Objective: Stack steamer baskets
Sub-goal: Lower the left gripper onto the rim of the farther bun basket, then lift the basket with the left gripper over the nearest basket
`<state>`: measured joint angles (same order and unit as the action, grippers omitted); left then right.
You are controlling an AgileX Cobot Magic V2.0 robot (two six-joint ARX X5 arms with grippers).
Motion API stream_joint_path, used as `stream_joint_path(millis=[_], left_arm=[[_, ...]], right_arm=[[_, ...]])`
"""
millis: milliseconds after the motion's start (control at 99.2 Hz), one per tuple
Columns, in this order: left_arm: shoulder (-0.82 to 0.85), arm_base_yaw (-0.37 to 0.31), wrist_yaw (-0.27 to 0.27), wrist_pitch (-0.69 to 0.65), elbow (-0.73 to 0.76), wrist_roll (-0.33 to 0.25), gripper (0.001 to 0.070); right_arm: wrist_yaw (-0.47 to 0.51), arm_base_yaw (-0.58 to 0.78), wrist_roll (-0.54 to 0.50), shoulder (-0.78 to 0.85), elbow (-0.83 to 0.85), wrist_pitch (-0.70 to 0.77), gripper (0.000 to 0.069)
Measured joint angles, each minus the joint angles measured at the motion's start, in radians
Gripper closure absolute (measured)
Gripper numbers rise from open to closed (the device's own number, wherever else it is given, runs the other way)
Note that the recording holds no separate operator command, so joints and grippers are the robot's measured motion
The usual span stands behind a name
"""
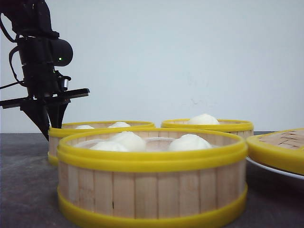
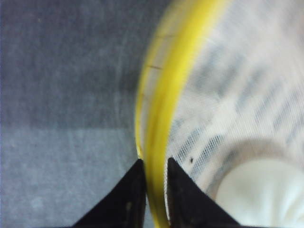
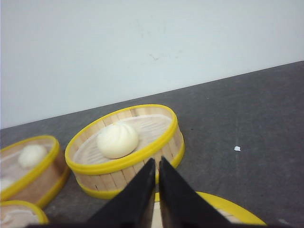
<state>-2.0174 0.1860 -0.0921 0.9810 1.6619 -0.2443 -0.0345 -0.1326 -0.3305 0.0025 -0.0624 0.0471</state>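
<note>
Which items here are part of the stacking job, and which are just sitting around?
Job items:
- near steamer basket
- back-left steamer basket, its rim between the left gripper fingers
- back-right steamer basket

Bystanders:
- woven lid on the white plate
- buns inside the baskets, e.g.
- right gripper, shut, holding nothing

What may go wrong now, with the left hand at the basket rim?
The left hand straddles only the thin rim of the rear-left basket; lifted from one side, the basket may tilt or slip. The loose buns inside could then roll. The near basket stands close and may get bumped.
</note>
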Motion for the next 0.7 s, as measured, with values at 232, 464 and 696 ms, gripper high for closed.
stream_joint_path(millis=[232, 464, 696], left_arm=[[-0.02, -0.006, 0.008, 0.05, 0.113, 0.018, 0.0684], [-0.02, -0.014, -0.051, 0.149, 0.344, 0.023, 0.0684], [-0.018, 0.001, -0.082, 0.329, 0.484, 0.07, 0.0685]], right_arm=[[0.0, 0.0, 0.0, 0.0, 0.0, 0.02, 0.0681], [0.001, 0.0, 0.0, 0.0, 0.0, 0.043, 0.0681], [0.001, 0.0, 0.0, 0.0, 0.0, 0.092, 0.0681]])
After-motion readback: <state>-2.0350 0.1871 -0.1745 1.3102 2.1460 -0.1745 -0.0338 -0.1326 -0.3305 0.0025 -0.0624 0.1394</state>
